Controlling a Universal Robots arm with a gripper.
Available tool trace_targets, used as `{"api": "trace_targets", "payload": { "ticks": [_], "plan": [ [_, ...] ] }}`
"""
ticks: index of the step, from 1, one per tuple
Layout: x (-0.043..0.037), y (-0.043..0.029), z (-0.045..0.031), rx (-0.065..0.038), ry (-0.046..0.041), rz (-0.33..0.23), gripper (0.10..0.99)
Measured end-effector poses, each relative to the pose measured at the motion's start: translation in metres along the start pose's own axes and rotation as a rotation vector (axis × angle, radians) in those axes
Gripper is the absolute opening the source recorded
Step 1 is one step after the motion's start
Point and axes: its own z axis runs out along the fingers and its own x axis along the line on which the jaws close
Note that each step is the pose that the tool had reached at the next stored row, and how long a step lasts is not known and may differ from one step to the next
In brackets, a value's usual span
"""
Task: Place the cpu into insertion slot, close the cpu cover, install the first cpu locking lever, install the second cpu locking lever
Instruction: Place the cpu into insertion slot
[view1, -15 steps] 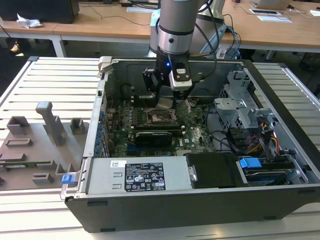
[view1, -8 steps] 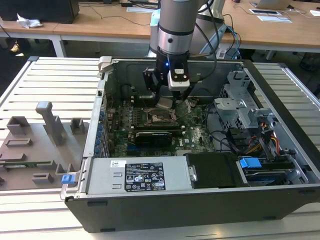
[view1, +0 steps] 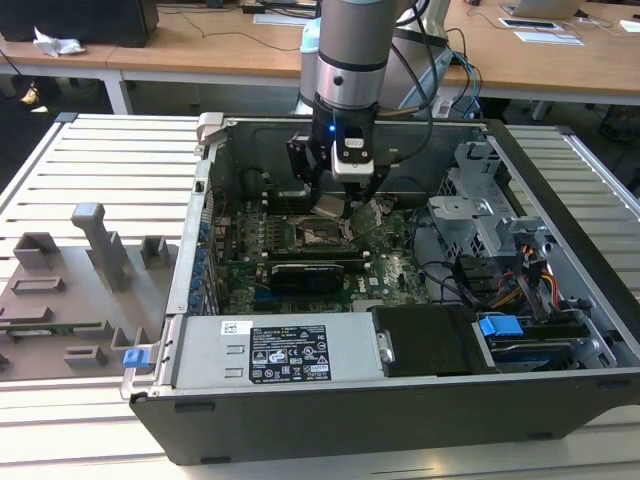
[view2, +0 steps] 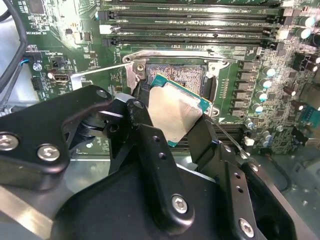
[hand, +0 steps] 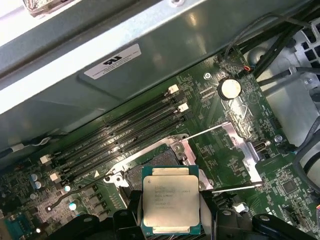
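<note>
My gripper (view1: 332, 207) is shut on the cpu (view1: 331, 205), a flat square chip with a dull silver top, inside the open computer case. In both wrist views the black fingers (view2: 140, 120) clamp two opposite edges of the cpu (view2: 172, 114) (hand: 170, 202). It hangs tilted just above and partly over the insertion slot (view2: 177, 75) (hand: 159, 161), whose brownish pin field lies bare. The cpu cover (hand: 243, 145), a silver frame, stands swung open beside the slot. A thin wire lever (hand: 235, 188) sticks out near it.
Long black memory slots (hand: 120, 135) run along one side of the socket. A black card (view1: 310, 272) lies just in front of it in the exterior view. The power supply (view1: 280, 355) and drive cage (view1: 480, 215) border the motherboard. A grey fixture tray (view1: 70, 290) sits outside the case.
</note>
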Motion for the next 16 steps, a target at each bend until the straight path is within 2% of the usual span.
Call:
{"api": "trace_targets", "payload": {
  "ticks": [16],
  "plan": [
    [0.0000,0.0000,0.0004,-0.001,0.0002,0.089,0.541]
  ]
}}
